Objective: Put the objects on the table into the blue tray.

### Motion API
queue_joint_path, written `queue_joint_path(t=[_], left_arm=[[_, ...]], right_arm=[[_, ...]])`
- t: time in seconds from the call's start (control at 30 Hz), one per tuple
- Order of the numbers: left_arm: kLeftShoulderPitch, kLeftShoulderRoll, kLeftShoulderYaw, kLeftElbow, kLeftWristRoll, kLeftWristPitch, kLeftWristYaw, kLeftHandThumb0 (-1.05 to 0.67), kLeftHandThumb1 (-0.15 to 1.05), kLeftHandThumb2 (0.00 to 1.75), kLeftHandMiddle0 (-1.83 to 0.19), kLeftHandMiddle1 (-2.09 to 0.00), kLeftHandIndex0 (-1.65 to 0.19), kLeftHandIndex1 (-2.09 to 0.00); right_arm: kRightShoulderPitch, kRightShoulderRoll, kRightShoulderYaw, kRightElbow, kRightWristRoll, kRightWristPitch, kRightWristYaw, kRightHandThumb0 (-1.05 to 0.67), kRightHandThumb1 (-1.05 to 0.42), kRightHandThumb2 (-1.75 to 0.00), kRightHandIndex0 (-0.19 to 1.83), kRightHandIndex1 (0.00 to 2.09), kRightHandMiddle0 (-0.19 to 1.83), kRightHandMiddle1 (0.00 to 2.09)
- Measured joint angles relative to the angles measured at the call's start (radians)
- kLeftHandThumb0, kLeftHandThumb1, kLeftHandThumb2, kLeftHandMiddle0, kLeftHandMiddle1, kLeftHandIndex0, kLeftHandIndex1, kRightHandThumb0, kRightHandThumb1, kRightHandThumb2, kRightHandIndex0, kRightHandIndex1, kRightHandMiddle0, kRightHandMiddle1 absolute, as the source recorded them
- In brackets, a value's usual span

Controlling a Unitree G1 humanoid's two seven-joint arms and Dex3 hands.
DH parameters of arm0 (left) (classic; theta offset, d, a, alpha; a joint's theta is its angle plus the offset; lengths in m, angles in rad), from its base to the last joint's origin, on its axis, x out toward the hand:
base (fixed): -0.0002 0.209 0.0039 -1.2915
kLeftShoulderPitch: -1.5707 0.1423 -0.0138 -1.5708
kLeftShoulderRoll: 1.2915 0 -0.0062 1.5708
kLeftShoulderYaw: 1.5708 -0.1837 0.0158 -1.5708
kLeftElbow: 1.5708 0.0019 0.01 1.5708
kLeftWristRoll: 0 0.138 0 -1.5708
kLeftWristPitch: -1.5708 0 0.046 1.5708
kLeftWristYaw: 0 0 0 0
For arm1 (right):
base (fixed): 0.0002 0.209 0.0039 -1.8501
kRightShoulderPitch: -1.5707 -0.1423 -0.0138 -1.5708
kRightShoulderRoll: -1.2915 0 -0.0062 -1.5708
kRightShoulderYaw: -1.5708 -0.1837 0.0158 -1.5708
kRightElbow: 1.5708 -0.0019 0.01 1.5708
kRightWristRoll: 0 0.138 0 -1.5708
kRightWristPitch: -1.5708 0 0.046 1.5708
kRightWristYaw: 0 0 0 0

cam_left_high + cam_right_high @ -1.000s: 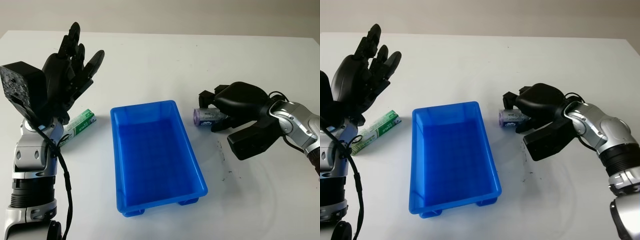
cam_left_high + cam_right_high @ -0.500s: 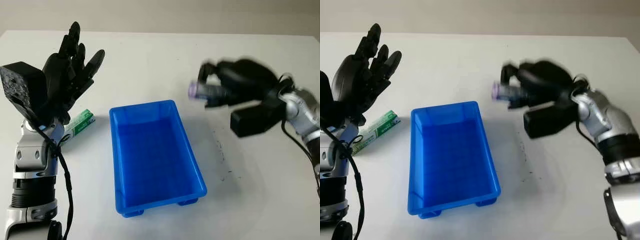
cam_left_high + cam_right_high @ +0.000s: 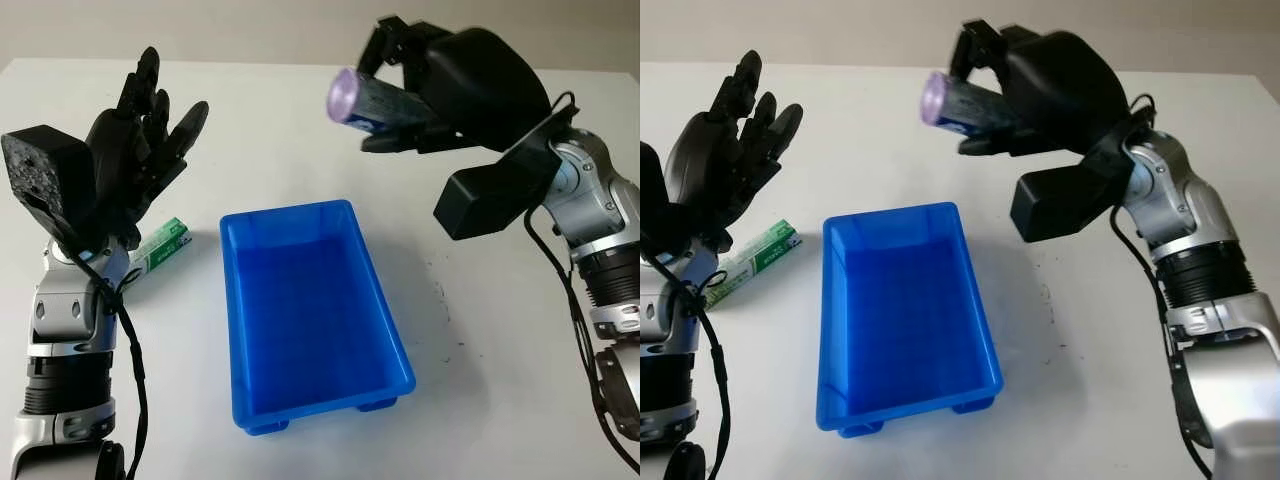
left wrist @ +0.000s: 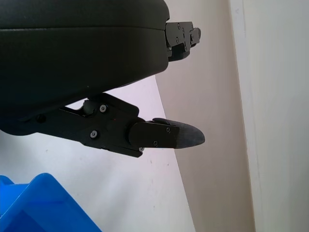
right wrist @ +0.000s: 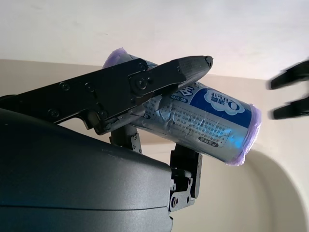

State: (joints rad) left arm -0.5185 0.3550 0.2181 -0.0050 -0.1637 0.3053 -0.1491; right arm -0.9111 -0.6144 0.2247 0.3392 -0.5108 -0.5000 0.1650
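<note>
Right hand (image 3: pixel 420 95) gripping purple-capped can (image 3: pixel 372 103), raised beyond blue tray (image 3: pixel 312 318)

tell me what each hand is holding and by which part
The right hand grips the silver-and-purple cylindrical can around its side, raised beyond the blue plastic tray. The left hand, raised at the left, holds nothing.

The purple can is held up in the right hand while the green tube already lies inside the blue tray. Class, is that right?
Not quite. The green tube lies on the table beside the blue tray, as the left eye view shows. The right hand does hold the purple can up.
</note>
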Motion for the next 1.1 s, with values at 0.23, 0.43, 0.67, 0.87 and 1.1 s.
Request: queue_joint_path(t=[0.23, 0.43, 0.67, 0.87, 1.1], left_arm=[[-0.001, 0.000, -0.004, 0.009, 0.020, -0.013, 0.003, -0.50, 1.05, 0.40, 0.11, -0.06, 0.10, -0.06], [-0.001, 0.000, -0.006, 0.010, 0.033, -0.015, 0.003, -0.50, 1.05, 0.42, 0.10, -0.06, 0.10, -0.06], [-0.001, -0.001, -0.006, 0.009, 0.032, -0.015, 0.003, -0.49, 1.05, 0.39, 0.11, -0.05, 0.09, -0.06], [-0.001, -0.007, -0.007, 0.009, 0.033, -0.014, 0.011, -0.50, 1.05, 0.36, 0.11, -0.05, 0.09, -0.06], [-0.001, -0.018, -0.007, 0.006, 0.032, -0.001, 0.023, -0.50, 1.05, 0.32, 0.12, -0.05, 0.07, -0.07]], right_arm=[[0.104, 0.035, 0.033, -0.239, 0.143, 0.089, 0.270, -0.39, -1.05, -0.14, 1.24, 2.09, 0.99, 2.09], [0.163, 0.036, 0.041, -0.397, 0.212, 0.212, 0.442, -0.42, -1.05, -0.14, 1.32, 2.09, 0.98, 2.09], [0.179, 0.012, 0.047, -0.531, 0.242, 0.379, 0.631, -0.38, -1.05, -0.08, 1.26, 2.09, 0.88, 2.09], [0.209, 0.004, 0.051, -0.541, 0.244, 0.403, 0.689, -0.39, -1.05, -0.13, 1.21, 2.09, 0.86, 2.09], [0.213, 0.010, 0.067, -0.522, 0.233, 0.405, 0.690, -0.43, -1.05, -0.15, 1.16, 2.09, 0.81, 2.09]])
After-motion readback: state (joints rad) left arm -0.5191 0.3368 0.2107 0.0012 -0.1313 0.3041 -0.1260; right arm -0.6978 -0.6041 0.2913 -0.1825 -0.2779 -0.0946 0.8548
